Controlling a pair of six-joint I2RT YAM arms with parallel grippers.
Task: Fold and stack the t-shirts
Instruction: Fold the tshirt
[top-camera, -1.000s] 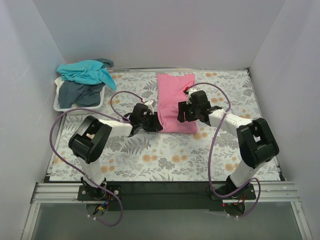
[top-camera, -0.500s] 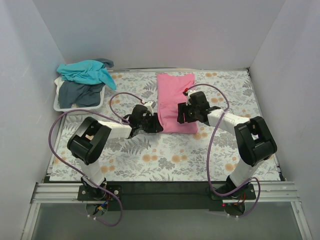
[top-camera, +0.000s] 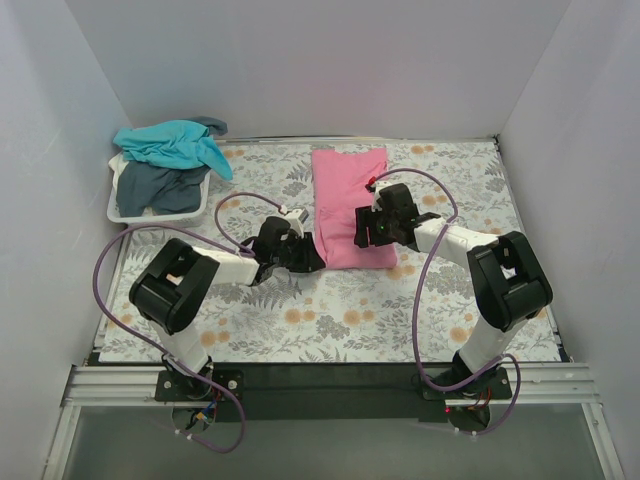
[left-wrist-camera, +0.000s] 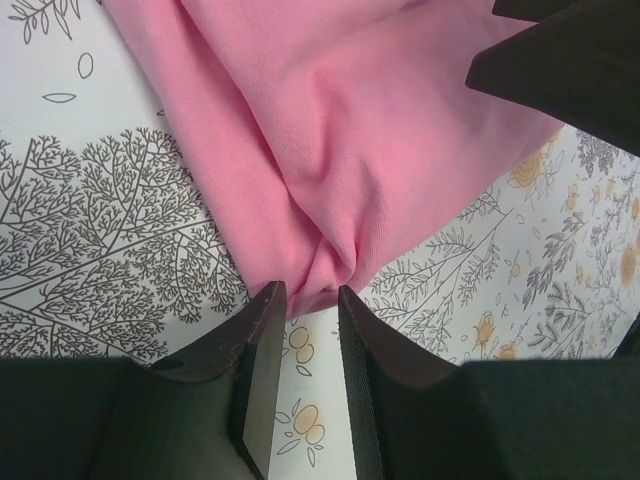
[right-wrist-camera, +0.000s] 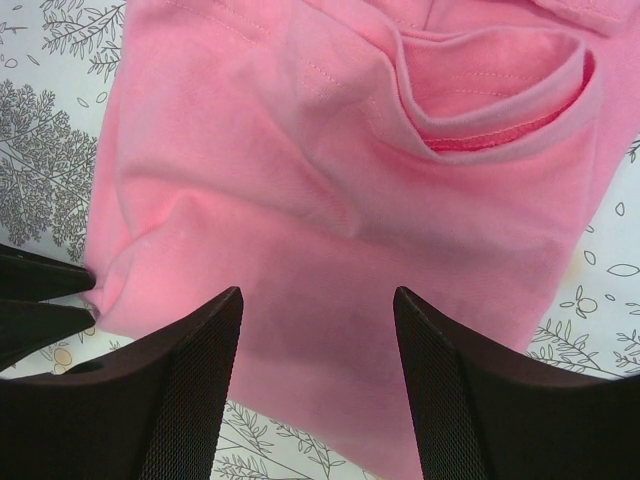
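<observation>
The pink t-shirt lies folded in a long rectangle on the floral table cover, mid table. My left gripper is at its near left corner, and in the left wrist view the jaws are part open at that corner of pink cloth, which puckers toward the tips. My right gripper is open and hovers over the near right part of the shirt, with nothing between its fingers. The teal t-shirt and the slate grey-blue t-shirt lie heaped at the far left.
The white basket holds the two heaped shirts against the left wall. White walls close in the table on three sides. The left gripper's fingertips show at the left edge of the right wrist view.
My left gripper has moved a little nearer and drawn the shirt's near left corner with it. The right gripper has kept its place over the shirt and stayed open.
</observation>
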